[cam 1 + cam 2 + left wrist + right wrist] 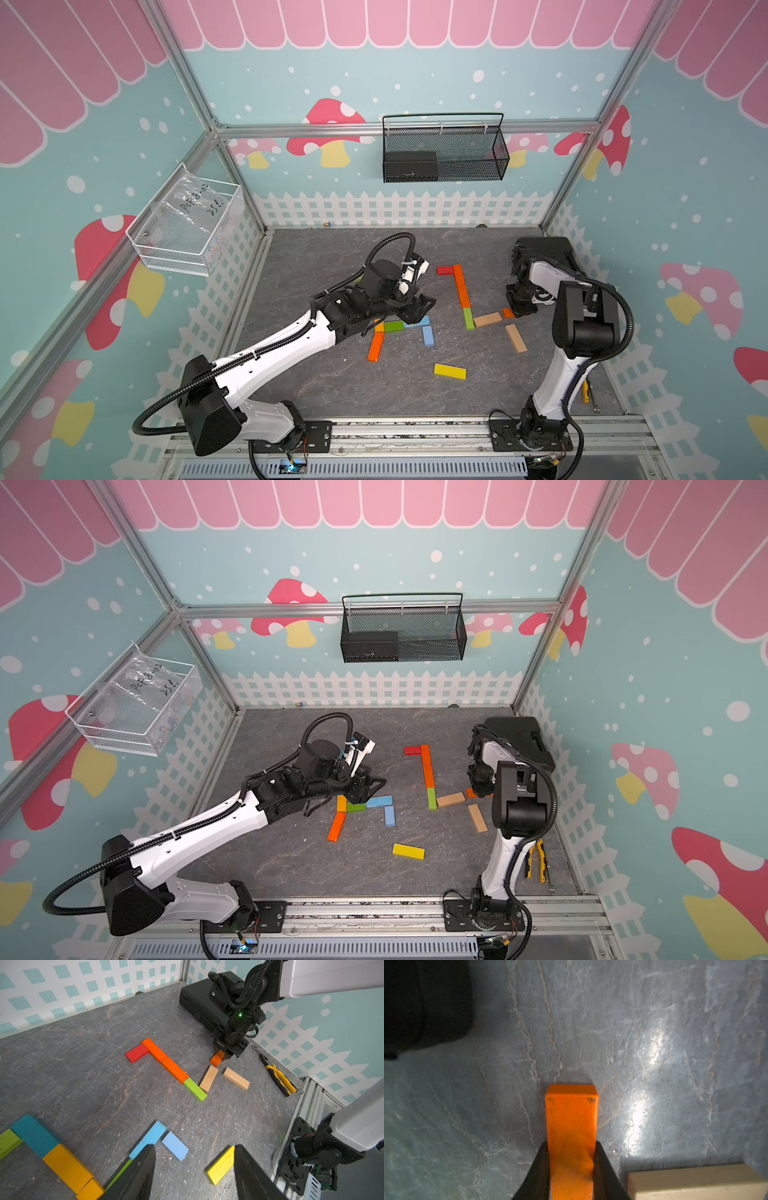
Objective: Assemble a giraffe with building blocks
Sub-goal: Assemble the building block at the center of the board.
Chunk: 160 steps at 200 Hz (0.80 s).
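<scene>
The right end effector (571,1145) is pinched narrow on a short orange block (571,1115), low at the bench (395,395). In a top view it sits just off the 3 o'clock end of a tan block (487,319). That tan block meets the green block (468,318) that ends the orange neck (460,286), with the red head (445,269) at 12 o'clock. The step in hand looks like laying the body. Next, the orange piece likely needs lining up with the tan one before release. The left end effector (195,1147) stands half wide and empty over the blue blocks (175,1146), at 9 o'clock of the neck.
</scene>
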Available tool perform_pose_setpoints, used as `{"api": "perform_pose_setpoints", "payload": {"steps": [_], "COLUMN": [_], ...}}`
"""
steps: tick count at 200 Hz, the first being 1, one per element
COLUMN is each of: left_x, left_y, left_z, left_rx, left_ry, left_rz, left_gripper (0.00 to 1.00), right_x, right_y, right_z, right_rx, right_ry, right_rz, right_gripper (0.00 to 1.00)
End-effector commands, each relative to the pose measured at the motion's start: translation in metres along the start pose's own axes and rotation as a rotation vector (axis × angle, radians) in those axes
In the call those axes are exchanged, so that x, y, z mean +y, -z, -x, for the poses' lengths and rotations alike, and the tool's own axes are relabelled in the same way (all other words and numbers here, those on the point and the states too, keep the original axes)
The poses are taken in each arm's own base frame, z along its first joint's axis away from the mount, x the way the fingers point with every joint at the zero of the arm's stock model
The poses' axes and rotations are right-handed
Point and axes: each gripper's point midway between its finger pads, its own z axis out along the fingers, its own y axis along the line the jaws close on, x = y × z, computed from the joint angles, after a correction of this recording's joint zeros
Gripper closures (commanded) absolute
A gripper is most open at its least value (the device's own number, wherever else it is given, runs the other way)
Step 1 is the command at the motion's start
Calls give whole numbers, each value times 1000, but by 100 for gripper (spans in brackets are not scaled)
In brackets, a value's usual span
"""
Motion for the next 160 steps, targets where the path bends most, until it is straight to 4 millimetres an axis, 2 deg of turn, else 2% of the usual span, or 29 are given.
{"api": "perform_pose_setpoints", "payload": {"steps": [1,107,112,160], "left_x": [-2,1,1,2], "left_y": [1,7,7,9], "left_z": [9,8,7,7], "left_rx": [-13,-19,-19,-24], "left_ry": [-13,-23,-22,-21], "left_rz": [10,32,35,38], "left_gripper": [37,37,37,37], "right_x": [-14,-25,-23,-29], "right_y": [-1,-7,0,1], "right_z": [-5,-20,-18,-19], "right_rx": [-5,12,7,0], "right_ry": [21,18,13,18], "right_rz": [-38,-65,-41,-47], "right_gripper": [85,86,86,86]}}
